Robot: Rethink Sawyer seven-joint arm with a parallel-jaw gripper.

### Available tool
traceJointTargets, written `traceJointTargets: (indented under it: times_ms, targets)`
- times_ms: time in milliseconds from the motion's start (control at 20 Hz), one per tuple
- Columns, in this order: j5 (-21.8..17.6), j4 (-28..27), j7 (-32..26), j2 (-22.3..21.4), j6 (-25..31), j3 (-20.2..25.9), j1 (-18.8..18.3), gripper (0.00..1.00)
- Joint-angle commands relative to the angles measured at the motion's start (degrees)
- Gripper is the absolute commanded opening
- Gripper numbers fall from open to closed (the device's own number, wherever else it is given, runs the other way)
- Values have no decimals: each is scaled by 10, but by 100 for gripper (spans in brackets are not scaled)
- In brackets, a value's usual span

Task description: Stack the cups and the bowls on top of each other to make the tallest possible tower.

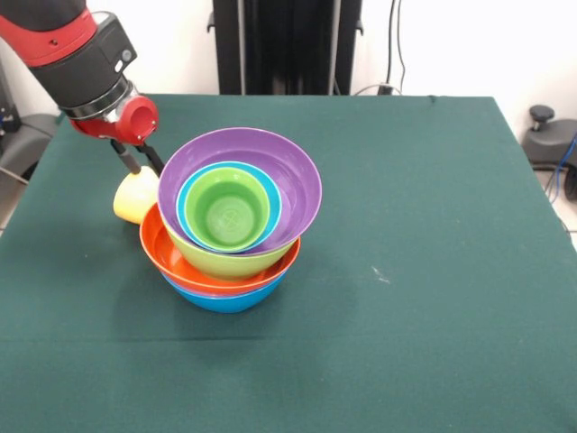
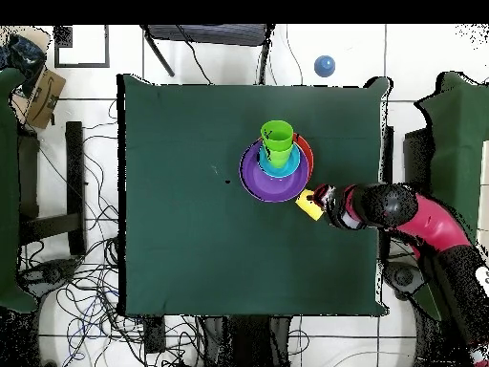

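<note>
Nearest the front camera, at the bottom of the tower (image 1: 233,221), sits the blue bowl (image 1: 225,299), resting on the green desk (image 1: 424,271). On it lies the orange bowl (image 1: 160,248), whose rim juts out toward the picture's left. A lime green bowl (image 1: 225,262) nests in the orange one, and the purple bowl (image 1: 293,176), widest at the top, sits in that, tilted so its opening faces the front camera. Inside the purple bowl is the small cyan bowl (image 1: 187,209), showing only as a thin ring, and in it stands the light green cup (image 1: 230,212), mouth toward the camera.

The pale yellow cup (image 1: 135,196) is just beside the tower on the picture's left in the front view, lying slanted on the desk. The end effector (image 1: 140,162) comes down from the red and black arm (image 1: 77,50), and its dark fingers (image 1: 129,158) are open at the yellow cup's upper part. The cup's side looks to touch the orange rim, though the contact cannot be made out for certain.

From overhead, the tower (image 2: 275,162) stands right of the desk's middle, and the yellow cup (image 2: 308,204) lies just beside its lower right edge, with the arm (image 2: 401,212) reaching in from the right.
</note>
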Motion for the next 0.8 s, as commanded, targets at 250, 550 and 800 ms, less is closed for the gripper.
traceJointTargets:
  times_ms: [250,550,800]
  targets:
    - [-47,-9,-165,4,22,18,4,100]
    - [-47,15,-160,-16,22,17,-3,100]
    - [-44,28,-159,-33,27,19,-10,100]
